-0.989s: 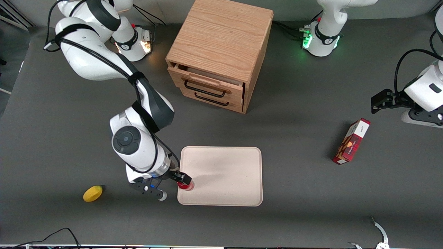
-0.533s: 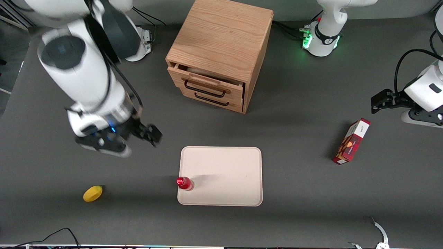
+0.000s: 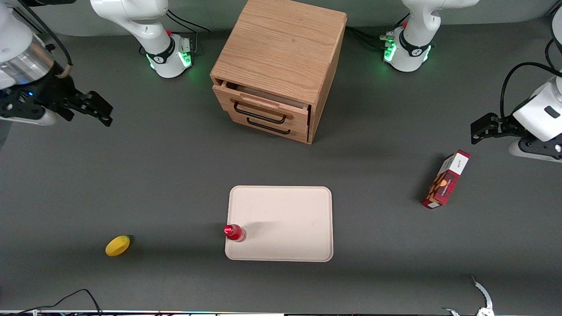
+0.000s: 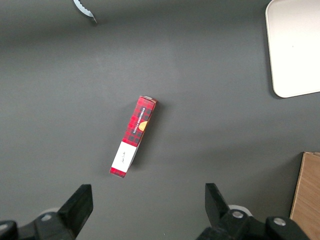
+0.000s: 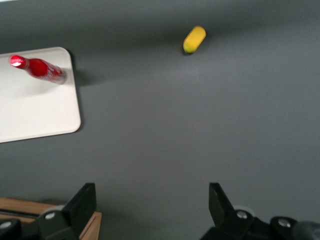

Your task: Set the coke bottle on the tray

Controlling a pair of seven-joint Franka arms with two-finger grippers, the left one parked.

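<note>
On the grey worktop (image 3: 175,175) the tray (image 3: 290,219) at lower centre carries the coke bottle (image 3: 234,232), upright by its edge. The gripper (image 3: 103,113), upper left, has its fingers released and empty; placing looks finished, so only parking remains.

Table: dark grey matte top (image 3: 373,153), everything else rests on it.
Cabinet: wooden, two drawers (image 3: 279,66), farther from the front camera than the other things; top drawer (image 3: 263,103) pulled out a crack, lower one shut, each with a black handle.
Lemon: yellow (image 3: 117,245), lying on its side toward the working arm's end, near the front camera; also seen from the right wrist (image 5: 194,39).
Box: long, red plaid with a white end (image 3: 445,179), lying flat toward the parked arm's end (image 4: 133,136).
Cable: black loop (image 3: 66,298) at the table's edge nearest the front camera.
</note>
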